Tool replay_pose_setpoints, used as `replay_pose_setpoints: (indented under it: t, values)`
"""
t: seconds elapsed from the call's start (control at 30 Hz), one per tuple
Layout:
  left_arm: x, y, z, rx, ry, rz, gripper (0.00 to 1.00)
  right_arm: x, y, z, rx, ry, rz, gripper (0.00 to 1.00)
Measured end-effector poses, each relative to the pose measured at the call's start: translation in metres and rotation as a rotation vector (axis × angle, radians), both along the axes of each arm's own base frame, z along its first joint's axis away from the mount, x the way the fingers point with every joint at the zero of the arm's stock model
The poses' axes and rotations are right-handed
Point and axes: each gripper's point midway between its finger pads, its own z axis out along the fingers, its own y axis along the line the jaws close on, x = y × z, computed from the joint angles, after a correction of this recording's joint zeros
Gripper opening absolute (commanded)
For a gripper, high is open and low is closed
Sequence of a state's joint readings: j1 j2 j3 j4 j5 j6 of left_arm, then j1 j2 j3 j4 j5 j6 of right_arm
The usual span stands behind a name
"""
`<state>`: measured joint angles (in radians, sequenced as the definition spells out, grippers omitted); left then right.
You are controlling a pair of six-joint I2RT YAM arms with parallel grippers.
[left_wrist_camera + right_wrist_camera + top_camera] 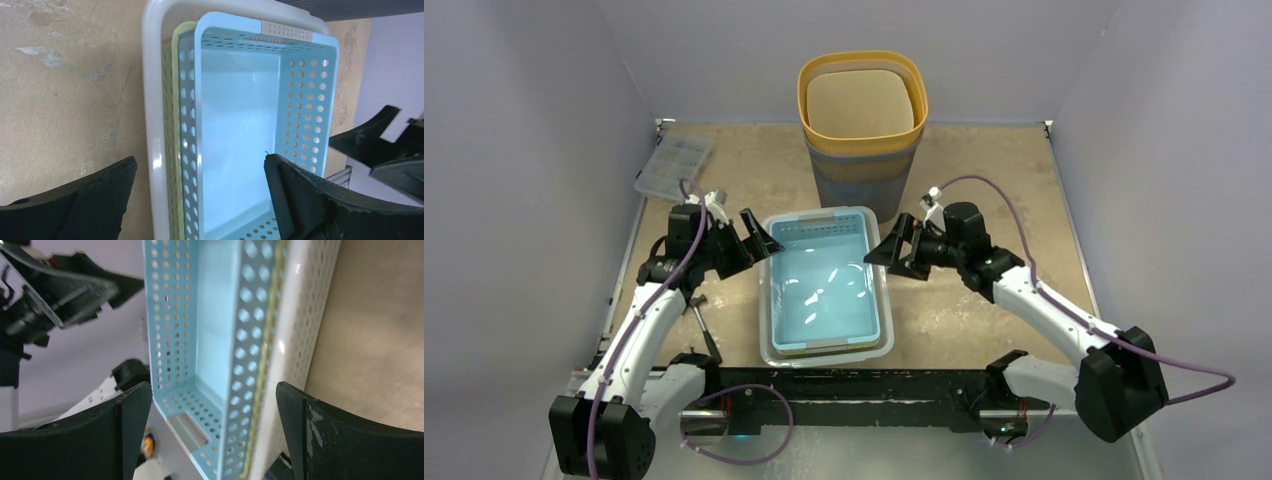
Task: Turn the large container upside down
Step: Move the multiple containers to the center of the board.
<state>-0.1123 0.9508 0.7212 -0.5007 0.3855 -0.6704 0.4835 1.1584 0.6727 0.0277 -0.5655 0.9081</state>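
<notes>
so l gripper [762, 238] & r gripper [894, 248] flank container [766, 300], jaws apart

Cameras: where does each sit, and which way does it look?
Top external: above and behind, looking down on table, nested baskets, tall bin; both arms, left gripper, right gripper show.
Left wrist: on the left arm, facing the baskets' left side; its own fingers show.
Right wrist: on the right arm, facing their right side; its own fingers show.
Shared: both wrist views see the baskets and the opposite gripper.

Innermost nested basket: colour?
The innermost basket is light blue with perforated walls; best in the left wrist view.
</notes>
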Motion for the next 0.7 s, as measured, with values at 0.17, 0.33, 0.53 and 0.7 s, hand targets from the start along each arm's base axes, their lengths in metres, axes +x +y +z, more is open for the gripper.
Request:
replay_pose_setpoints:
  t: [0.17,0.33,0.53,0.7]
  values:
    - [-0.007,0.003,-0.001,0.014,0.014,0.009,0.98,0.018,-0.016,0.022,-0.102,-0.143,-0.076,0.98]
    - [-0.013,0.006,-0.005,0.032,0.037,0.013,0.98,-0.013,-0.035,0.0,-0.168,-0.117,-0.044,0.99]
    - [-0.018,0.009,-0.008,0.049,0.055,0.016,0.98,-0.077,-0.048,-0.019,-0.111,-0.053,0.065,0.97]
    - [-0.02,0.01,-0.012,0.063,0.064,0.006,0.97,-0.104,-0.047,-0.02,-0.031,-0.033,0.133,0.94]
